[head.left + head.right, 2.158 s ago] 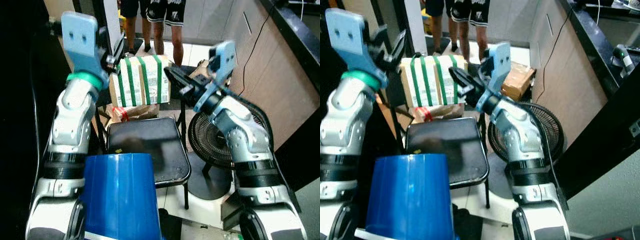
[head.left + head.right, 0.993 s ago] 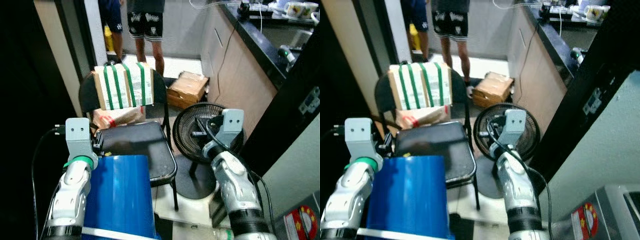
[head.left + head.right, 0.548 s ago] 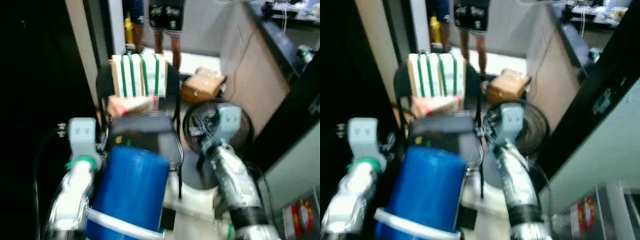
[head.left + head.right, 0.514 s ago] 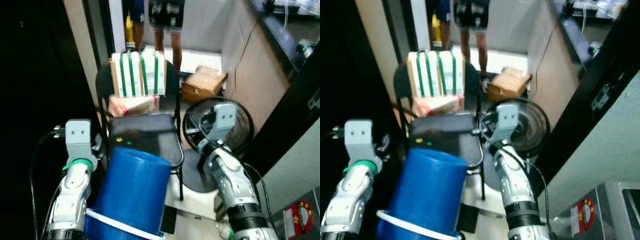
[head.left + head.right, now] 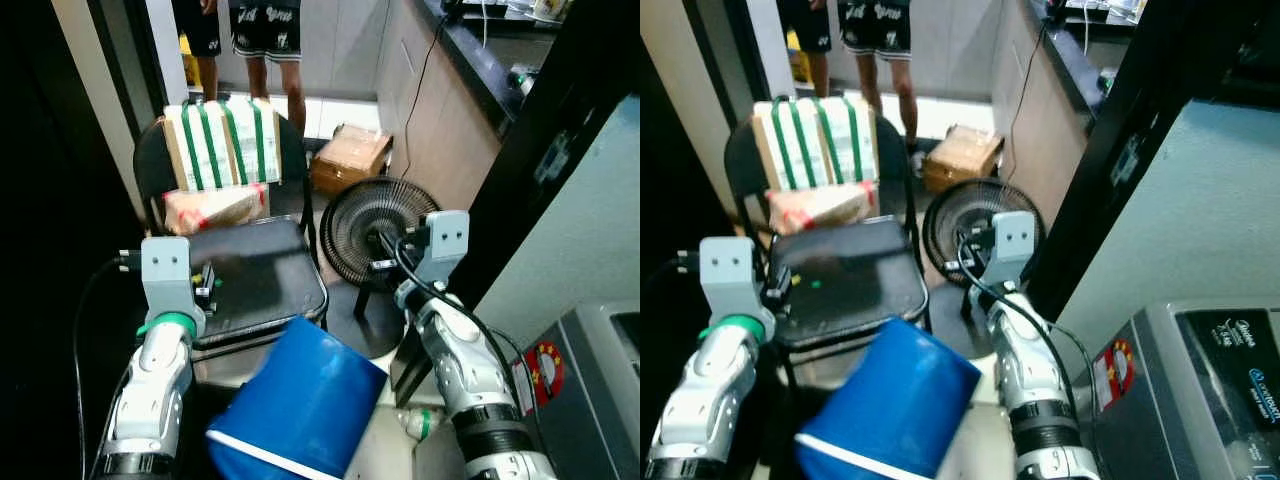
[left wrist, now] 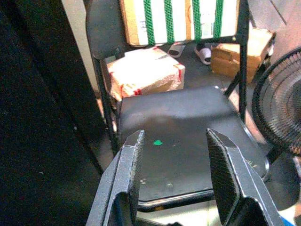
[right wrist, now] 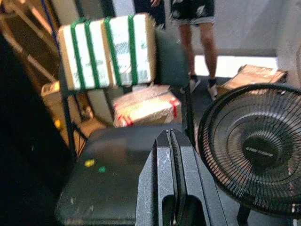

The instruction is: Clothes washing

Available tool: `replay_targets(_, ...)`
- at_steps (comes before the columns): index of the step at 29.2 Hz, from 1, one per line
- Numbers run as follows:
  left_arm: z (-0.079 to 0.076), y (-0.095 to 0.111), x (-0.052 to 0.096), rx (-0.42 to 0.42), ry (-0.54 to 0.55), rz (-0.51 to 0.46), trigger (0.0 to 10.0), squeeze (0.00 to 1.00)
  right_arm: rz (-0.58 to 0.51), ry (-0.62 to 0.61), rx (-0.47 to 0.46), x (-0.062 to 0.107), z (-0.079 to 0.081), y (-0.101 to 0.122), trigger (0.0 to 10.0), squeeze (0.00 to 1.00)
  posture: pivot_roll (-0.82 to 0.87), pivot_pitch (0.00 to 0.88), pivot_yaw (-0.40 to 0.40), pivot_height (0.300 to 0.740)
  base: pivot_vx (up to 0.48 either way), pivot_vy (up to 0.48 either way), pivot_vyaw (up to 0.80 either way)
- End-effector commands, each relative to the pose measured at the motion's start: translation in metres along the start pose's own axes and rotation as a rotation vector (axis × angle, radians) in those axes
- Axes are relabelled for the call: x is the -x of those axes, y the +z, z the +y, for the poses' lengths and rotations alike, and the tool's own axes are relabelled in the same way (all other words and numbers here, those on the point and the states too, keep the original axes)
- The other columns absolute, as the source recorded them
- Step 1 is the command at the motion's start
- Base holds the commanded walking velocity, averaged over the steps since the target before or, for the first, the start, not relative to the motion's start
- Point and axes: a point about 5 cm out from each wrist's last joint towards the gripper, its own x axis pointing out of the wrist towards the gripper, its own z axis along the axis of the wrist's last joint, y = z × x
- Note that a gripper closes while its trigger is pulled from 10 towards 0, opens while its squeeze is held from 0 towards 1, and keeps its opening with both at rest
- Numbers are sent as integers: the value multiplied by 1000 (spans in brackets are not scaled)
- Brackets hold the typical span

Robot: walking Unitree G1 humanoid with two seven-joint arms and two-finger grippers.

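Blue bucket (image 5: pixel 297 415), tipped on a slant, white-rimmed mouth pointing down toward the robot's left, base raised toward the right; below and between both claws. Left gripper (image 6: pixel 176 176) spread wide over the chair (image 6: pixel 188 141). Right gripper (image 7: pixel 170 162) pressed closed, empty, beside the fan (image 7: pixel 254 146).

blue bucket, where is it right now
In the head views the blue bucket lies tipped low in the middle, between the robot's two arms, just in front of the black chair and beside the fan.
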Motion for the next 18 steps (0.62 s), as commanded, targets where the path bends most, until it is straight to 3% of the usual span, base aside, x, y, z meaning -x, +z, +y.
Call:
replay_targets(1,3,-1,-2,17,17,7,10000,0,3,6,15,-2,-1,1,10000,0,112,146,-13,740,0,0,0)
replay_targets(3,5,-2,0,-24,10,2,10000,0,19,29,73,-2,0,-2,10000,0,119,132,-22,740,0,0,0)
replay_targets(9,5,-2,3,-65,-1,-11,10000,0,21,36,87,-1,0,-3,10000,0,124,128,-23,740,0,0,0)
replay_targets(13,6,-7,7,-54,9,5,10000,0,28,43,96,0,2,-6,10000,0,119,136,-23,740,0,0,0)
replay_targets(18,8,-19,11,18,59,44,10000,0,32,26,45,2,4,-12,10000,0,116,83,-13,740,0,0,0)
